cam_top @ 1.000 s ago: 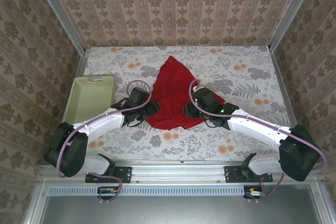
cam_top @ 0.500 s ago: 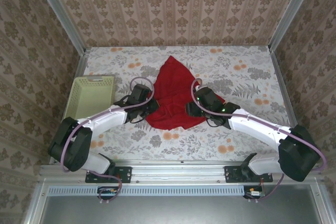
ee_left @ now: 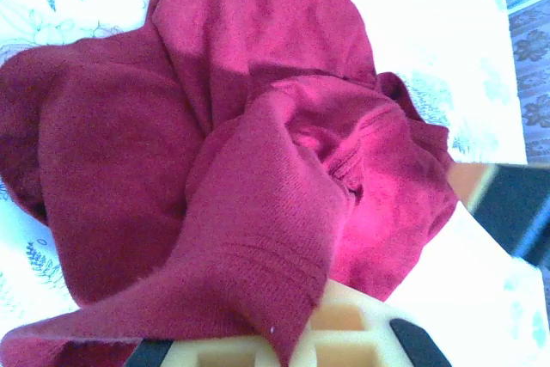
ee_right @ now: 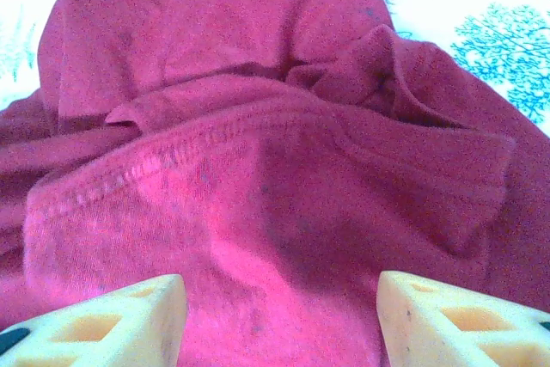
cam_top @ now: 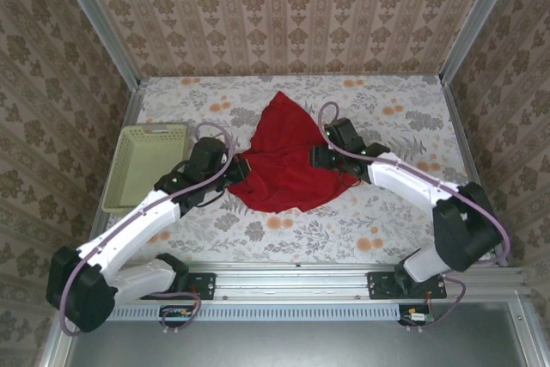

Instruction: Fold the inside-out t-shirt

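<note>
- The pale green basket [cam_top: 146,165] sits at the left of the top view. It is well apart from the shirt, and my left arm [cam_top: 129,229] passes its near right corner.
- A purple cable [cam_top: 210,131] loops over the left wrist. Nothing else lies on the cloth.
- The table [cam_top: 404,212] wears a pale floral cover with orange blossoms and grey leaves.
- Brown patterned walls [cam_top: 292,15] close it in on three sides, with metal posts in the far corners. A metal rail [cam_top: 292,277] runs along the near edge.
- The inside-out t-shirt [cam_top: 284,161] is a crumpled red heap at the centre of the table. Its peak points toward the top of the frame, and it lies between my two grippers.
- The left gripper [cam_top: 234,169] is at the shirt's left edge with its jaws together, clamped on a fold. In its wrist view, that fold runs down into the foam pads [ee_left: 344,337] at the bottom of the frame.
- The right gripper [cam_top: 320,156] is at the shirt's right edge with its jaws apart.
- Its pale fingers [ee_right: 103,315] sit in the lower corners of the wrist view. A stitched hem lies across the frame beyond them.
</note>
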Available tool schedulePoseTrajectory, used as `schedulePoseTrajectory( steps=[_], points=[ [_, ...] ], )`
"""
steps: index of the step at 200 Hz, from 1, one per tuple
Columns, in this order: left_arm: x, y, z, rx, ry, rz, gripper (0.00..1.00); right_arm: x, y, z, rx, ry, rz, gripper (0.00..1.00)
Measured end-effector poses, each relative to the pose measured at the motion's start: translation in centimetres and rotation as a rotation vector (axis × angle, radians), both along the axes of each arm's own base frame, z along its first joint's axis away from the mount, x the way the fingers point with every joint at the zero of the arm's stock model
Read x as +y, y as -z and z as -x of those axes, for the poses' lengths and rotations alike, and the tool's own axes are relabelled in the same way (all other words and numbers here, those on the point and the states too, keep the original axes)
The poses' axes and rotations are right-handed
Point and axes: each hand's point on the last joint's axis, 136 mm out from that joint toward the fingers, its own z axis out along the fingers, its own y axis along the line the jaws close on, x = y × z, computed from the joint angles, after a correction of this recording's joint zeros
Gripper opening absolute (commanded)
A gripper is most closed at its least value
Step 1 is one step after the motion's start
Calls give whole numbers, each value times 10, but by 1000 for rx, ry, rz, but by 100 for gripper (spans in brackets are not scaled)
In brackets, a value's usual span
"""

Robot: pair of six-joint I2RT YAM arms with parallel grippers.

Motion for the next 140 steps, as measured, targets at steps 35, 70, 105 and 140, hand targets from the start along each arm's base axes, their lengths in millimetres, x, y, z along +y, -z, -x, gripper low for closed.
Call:
schedulePoseTrajectory(
  steps=[35, 70, 105, 140],
  points=[
    [6, 6, 11, 8, 17, -6, 0, 11, 12, -25, 52, -14, -6, 62],
    [15, 6, 14, 4, 8, -5, 0, 19, 26, -42, 91, -34, 10, 63],
    [25, 10, 14, 10, -10, 3, 0, 24, 46, -46, 147, -47, 23, 56],
    [33, 16, 16, 32, -14, -8, 0, 23, 52, -42, 168, -67, 39, 22]
  ],
)
